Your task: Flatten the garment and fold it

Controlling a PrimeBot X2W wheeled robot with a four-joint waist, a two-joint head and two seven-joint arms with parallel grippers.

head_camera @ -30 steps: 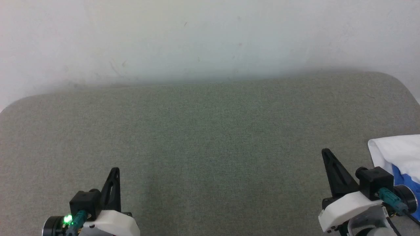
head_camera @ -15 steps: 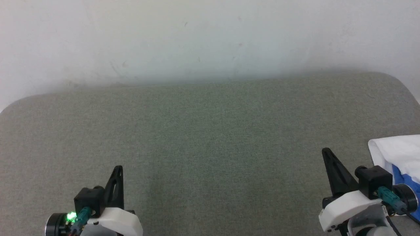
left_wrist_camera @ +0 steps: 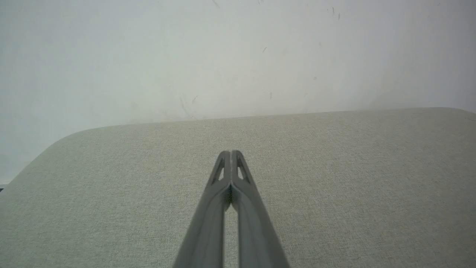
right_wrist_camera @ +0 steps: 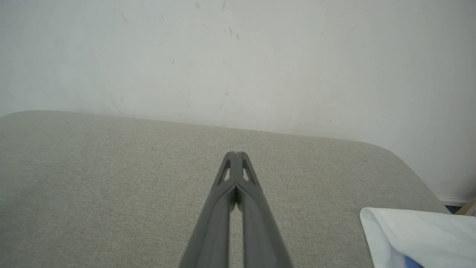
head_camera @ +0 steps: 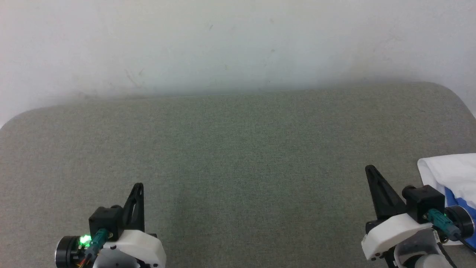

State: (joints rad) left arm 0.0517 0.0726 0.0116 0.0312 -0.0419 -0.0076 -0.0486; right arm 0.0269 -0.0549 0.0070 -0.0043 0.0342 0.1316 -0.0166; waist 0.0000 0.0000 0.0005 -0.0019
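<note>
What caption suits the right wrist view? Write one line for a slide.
Shut right claw poised over the grey fabric-covered surface, the white-and-blue soft T-shirt lying apart at lower right.

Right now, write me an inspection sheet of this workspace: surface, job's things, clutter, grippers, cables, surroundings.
Surface: grey-green fabric-covered table with rounded far corners.
Job's things: garment, white with blue showing, lies bunched at the table's right edge, partly out of frame; not flattened.
Clutter: nothing seen.
Grippers: left gripper is shut and holds nothing, low on the left; right gripper is shut and holds nothing, its fingers apart from the garment.
Cables: left wrist cable and right wrist cable, both with teal plugs, run close to their wrists.
Surroundings: pale wall with faint scuffs behind the table.
</note>
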